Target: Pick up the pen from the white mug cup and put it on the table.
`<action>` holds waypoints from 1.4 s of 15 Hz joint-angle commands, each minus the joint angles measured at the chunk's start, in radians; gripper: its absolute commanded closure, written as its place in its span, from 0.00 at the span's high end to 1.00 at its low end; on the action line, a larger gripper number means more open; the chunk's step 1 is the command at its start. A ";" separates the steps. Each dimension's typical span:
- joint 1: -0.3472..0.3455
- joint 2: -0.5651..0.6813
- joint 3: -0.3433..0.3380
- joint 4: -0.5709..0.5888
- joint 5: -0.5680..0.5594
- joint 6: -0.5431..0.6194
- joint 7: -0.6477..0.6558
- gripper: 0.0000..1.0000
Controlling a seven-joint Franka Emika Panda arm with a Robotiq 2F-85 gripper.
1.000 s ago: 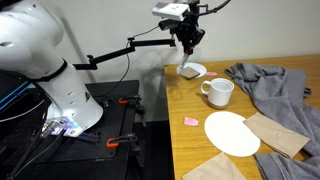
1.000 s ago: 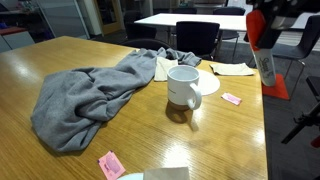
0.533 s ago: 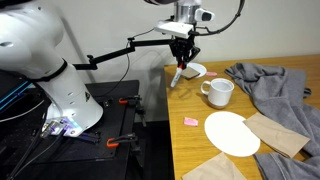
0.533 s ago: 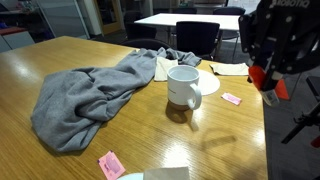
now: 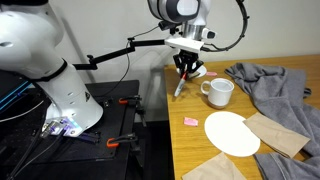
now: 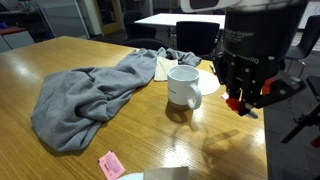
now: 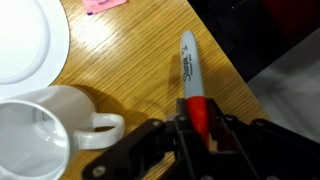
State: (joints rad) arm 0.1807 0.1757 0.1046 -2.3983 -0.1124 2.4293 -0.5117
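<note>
My gripper (image 7: 197,125) is shut on the red end of the pen (image 7: 188,65). The pen's whitish barrel sticks out beyond the fingers over the wooden table (image 7: 140,60), close to its edge. The white mug (image 7: 40,125) stands beside the gripper, handle toward it, and looks empty. In an exterior view the gripper (image 5: 185,68) hangs low beside the mug (image 5: 218,92), with the pen (image 5: 180,86) pointing down at the table (image 5: 190,145). In an exterior view the gripper (image 6: 243,100) is beside the mug (image 6: 183,87). I cannot tell whether the pen tip touches the wood.
A flat white plate (image 5: 231,132) and a pink packet (image 5: 190,122) lie near the mug. A grey cloth (image 5: 270,85) covers the far side. Brown paper (image 5: 277,132) lies by the plate. The table edge (image 5: 168,110) borders the black stand (image 5: 110,120).
The gripper has come down toward the table with the pen, ending low beside the mug near the table's edge. The mug has not moved.
</note>
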 commanded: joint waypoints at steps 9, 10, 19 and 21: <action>-0.035 0.181 0.056 0.109 -0.075 0.025 0.003 0.47; -0.036 0.180 0.057 0.107 -0.079 0.026 0.007 0.48; -0.072 0.083 0.071 0.061 -0.049 0.079 -0.016 1.00; -0.093 0.046 0.084 0.051 -0.013 0.090 -0.044 1.00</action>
State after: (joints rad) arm 0.1349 0.3063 0.1533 -2.2999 -0.1708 2.4918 -0.5111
